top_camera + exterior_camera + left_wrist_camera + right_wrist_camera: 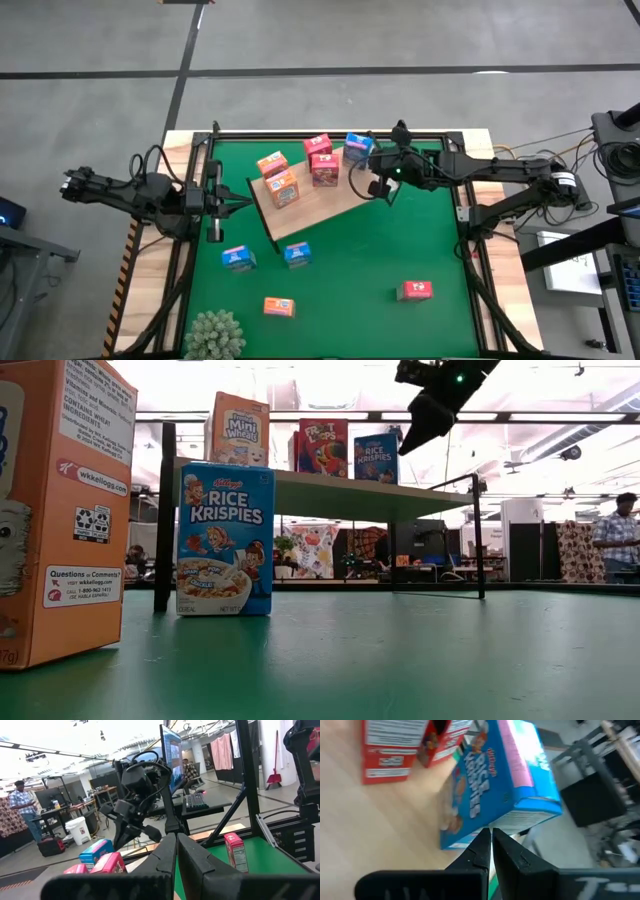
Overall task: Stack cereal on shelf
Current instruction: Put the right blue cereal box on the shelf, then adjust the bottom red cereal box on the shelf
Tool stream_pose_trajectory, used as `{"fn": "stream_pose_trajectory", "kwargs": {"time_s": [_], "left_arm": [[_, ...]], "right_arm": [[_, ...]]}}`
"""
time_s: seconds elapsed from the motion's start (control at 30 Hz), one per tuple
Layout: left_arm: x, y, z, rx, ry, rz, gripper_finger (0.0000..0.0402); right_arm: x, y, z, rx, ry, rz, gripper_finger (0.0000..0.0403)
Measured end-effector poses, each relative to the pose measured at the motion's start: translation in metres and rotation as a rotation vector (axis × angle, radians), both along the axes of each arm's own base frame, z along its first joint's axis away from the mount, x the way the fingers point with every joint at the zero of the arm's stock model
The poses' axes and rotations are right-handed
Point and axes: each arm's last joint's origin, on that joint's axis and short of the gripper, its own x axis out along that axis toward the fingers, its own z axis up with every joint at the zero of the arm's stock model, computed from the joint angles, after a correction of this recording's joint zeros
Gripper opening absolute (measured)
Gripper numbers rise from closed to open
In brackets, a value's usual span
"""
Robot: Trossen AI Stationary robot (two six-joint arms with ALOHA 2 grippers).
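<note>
Jaws, right gripper (372,178): closed together, nothing held; the fingertips are seen just short of a blue box (495,785) in the right wrist view.
Jaws, left gripper (243,206): closed, nothing held.
Shelf (335,203): a light-wood board with dark frame, set at a slant in the far middle of the green mat (380,260).
Surroundings: a fuzzy green plant (214,336) is placed at the near left edge; a person (616,540) is seen in the room beyond the table.
In the way: the blue box (358,149) at the shelf's far right corner lies directly ahead of the right gripper, with two pink-red boxes just left of it.
Right arm: stretched in from the right side, its gripper raised above the shelf's right end.
Left arm: stretched in from the left, its gripper pointed at the shelf's left corner, just short of it.
Boxes on shelf: five are counted, namely two orange (279,178), two pink-red (321,160), one blue.
Boxes on mat: four are counted, namely two blue (238,259) near the shelf's near-left side, one orange (279,307) nearer still, one pink-red (415,291) to the near right.
</note>
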Motion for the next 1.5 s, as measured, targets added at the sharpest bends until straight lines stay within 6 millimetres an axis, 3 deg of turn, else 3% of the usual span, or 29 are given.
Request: {"fn": "stream_pose_trajectory", "kwargs": {"time_s": [0.27,0.43,0.8,1.27,1.5], "left_arm": [[0.000,0.000,0.000,0.001,0.002,0.000,0.0000],[0.000,0.000,0.000,0.006,0.003,0.001,0.0000],[0.000,0.000,0.000,0.011,0.003,0.002,0.0000],[0.001,0.000,0.000,0.011,0.003,0.001,0.0000],[0.000,0.000,0.000,0.011,0.003,0.001,0.0000]], "right_arm": [[0.010,0.013,-0.003,0.292,-0.114,0.323,0.0009],[0.023,0.018,-0.009,0.217,-0.276,0.438,0.0009],[0.028,0.016,-0.015,0.064,-0.435,0.489,0.0009],[0.037,0.007,-0.025,-0.045,-0.390,0.378,0.0009],[0.035,0.007,-0.020,-0.083,-0.396,0.349,0.0009]]}}
